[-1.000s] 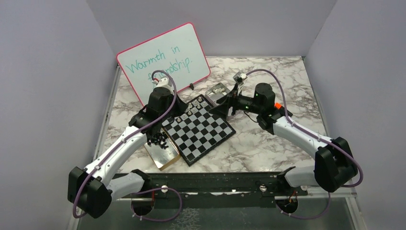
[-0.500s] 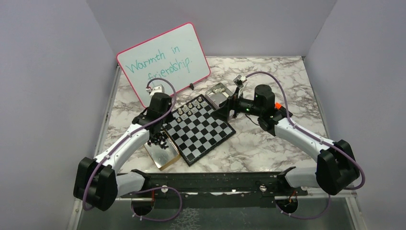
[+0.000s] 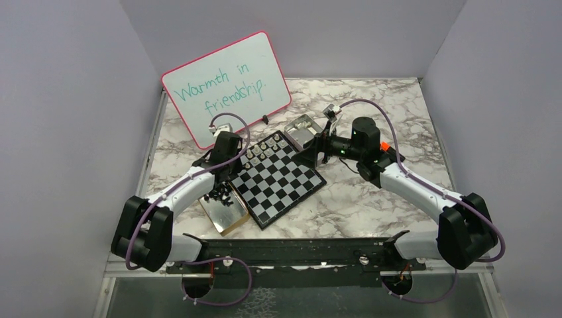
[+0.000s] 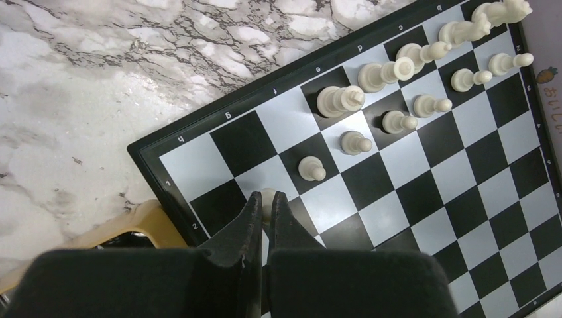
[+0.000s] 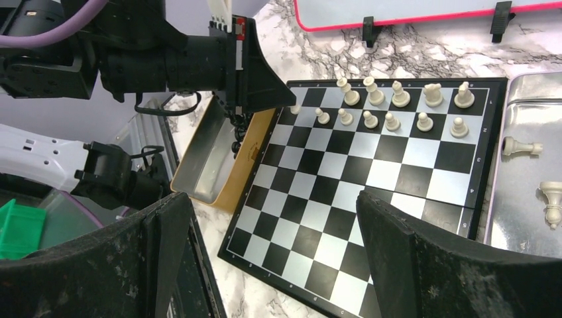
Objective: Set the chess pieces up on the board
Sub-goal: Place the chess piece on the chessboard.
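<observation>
Comes down over the board [image 4: 397,218] at its pawn row, left gripper [image 4: 266,205] pinching a cream pawn [image 4: 267,197] ready for release, right gripper [image 5: 278,212] agape beside the board.

whiteboard [image 3: 226,86] with teal handwriting "Warmth in friendship.", board [image 4: 411,172] border printed with file letters b to h, rank numbers 1, 2

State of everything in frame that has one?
left gripper: shut on a white pawn, over the board
right gripper: open, holding nothing
board: partly set, white pieces at one end only
silver tin: open, unplaced white pieces inside
gold tin: open, black pieces bunched at one end
</observation>
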Controlling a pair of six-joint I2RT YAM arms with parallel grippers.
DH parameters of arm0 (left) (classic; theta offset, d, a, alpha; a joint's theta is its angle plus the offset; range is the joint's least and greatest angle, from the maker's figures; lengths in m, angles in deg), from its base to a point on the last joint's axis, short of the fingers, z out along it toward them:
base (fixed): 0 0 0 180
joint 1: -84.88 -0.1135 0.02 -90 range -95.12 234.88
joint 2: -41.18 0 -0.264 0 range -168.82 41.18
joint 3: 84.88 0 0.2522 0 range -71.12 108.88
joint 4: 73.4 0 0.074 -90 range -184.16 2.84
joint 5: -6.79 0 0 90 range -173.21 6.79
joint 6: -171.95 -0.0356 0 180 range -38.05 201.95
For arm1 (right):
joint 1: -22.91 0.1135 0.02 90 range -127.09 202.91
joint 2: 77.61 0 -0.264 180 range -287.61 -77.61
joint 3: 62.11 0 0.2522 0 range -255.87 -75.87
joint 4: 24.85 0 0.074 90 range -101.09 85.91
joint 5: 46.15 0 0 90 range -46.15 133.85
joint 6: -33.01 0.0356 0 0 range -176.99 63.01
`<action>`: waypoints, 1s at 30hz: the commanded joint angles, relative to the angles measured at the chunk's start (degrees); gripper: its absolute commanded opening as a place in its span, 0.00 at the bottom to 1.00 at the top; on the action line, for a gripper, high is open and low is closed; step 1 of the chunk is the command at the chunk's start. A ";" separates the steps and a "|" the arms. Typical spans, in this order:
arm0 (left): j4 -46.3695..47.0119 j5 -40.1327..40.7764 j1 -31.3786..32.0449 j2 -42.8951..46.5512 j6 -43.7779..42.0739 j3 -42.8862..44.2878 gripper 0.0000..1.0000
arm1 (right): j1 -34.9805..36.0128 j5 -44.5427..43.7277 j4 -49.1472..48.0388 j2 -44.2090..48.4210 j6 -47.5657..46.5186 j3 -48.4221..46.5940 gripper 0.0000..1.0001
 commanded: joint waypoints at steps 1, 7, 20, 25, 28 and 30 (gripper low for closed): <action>3.68 -1.81 -0.38 -2.01 0.30 -0.95 0.00 | 0.01 -1.38 1.00 0.36 -0.68 -1.47 1.00; 4.64 -1.42 -0.65 -2.93 0.31 -0.87 0.00 | 0.06 -2.84 2.03 -0.22 -0.99 -1.84 1.00; 4.82 -1.66 -0.68 -3.87 0.49 -1.20 0.00 | 0.05 -3.55 3.53 -0.06 -1.71 -2.09 1.00; 4.70 -2.14 -0.64 -4.74 0.57 -0.92 0.04 | 0.05 -3.72 4.45 -0.15 -1.87 -2.38 1.00; 4.87 -2.01 -0.64 -4.89 0.57 -0.99 0.04 | 0.04 -3.72 4.67 -0.22 -1.96 -2.25 1.00; 5.09 -2.03 -0.64 -5.06 0.66 -1.06 0.04 | 0.04 -3.72 4.80 -0.15 -1.96 -2.30 1.00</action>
